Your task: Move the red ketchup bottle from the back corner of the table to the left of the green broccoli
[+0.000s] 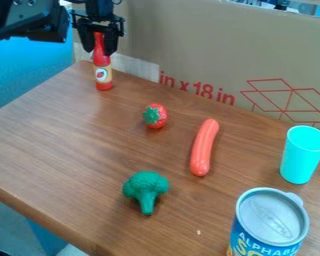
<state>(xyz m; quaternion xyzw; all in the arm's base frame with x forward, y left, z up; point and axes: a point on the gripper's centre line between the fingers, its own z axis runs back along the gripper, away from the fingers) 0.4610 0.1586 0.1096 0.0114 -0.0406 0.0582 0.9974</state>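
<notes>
At the upper left, my gripper hangs over the table's back corner, shut on the neck of a red sauce bottle. The bottle is upright, with a pale label around its lower half; whether its base touches the table I cannot tell. Nearest to it lies a red strawberry with a green leafy top. An orange-red sausage lies to the strawberry's right, and a green broccoli piece lies nearer the front.
A cyan cup stands upright at the right of the wooden table. A soup can stands at the lower right. Behind the table's back edge rises a cardboard panel with red print.
</notes>
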